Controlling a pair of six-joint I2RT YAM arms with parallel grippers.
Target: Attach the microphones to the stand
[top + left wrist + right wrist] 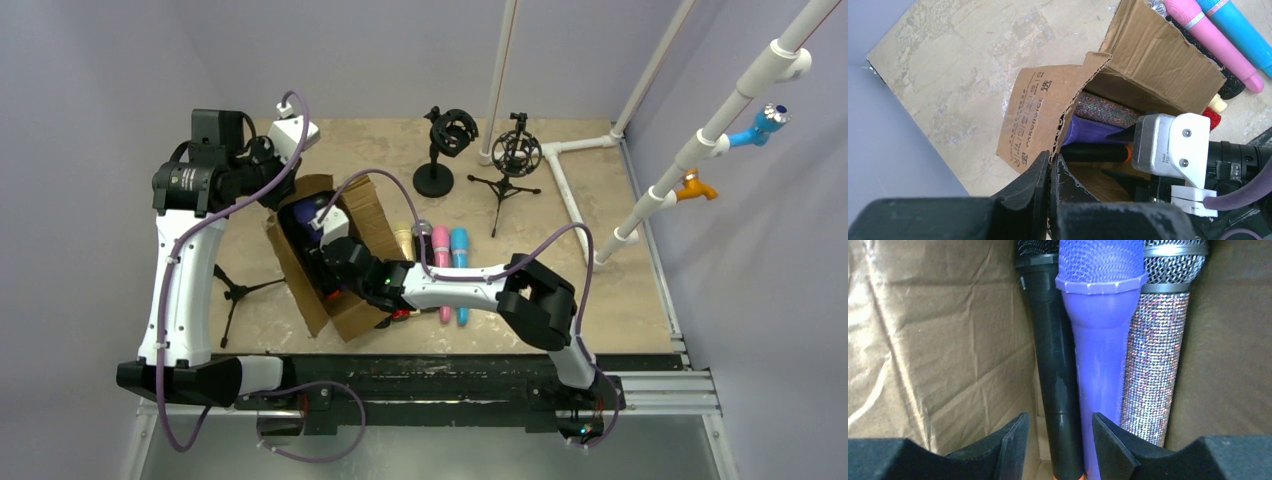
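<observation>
Picking from cardboard box (365, 215): black microphone (1050, 350), mid-frame, is straddled by the open right gripper (1060, 440); box flap (1038, 115) is pinched by left gripper (1050, 175). Closure, then lift to stand (434, 181), is needed.

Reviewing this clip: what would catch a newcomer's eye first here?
The right gripper, open, reaches into the cardboard box at table left, straddling a black microphone beside a purple microphone and a glittery silver microphone. The left gripper pinches the box's flap. A pink microphone and a blue microphone lie side by side right of the box, and two stands without microphones wait at the far side.
</observation>
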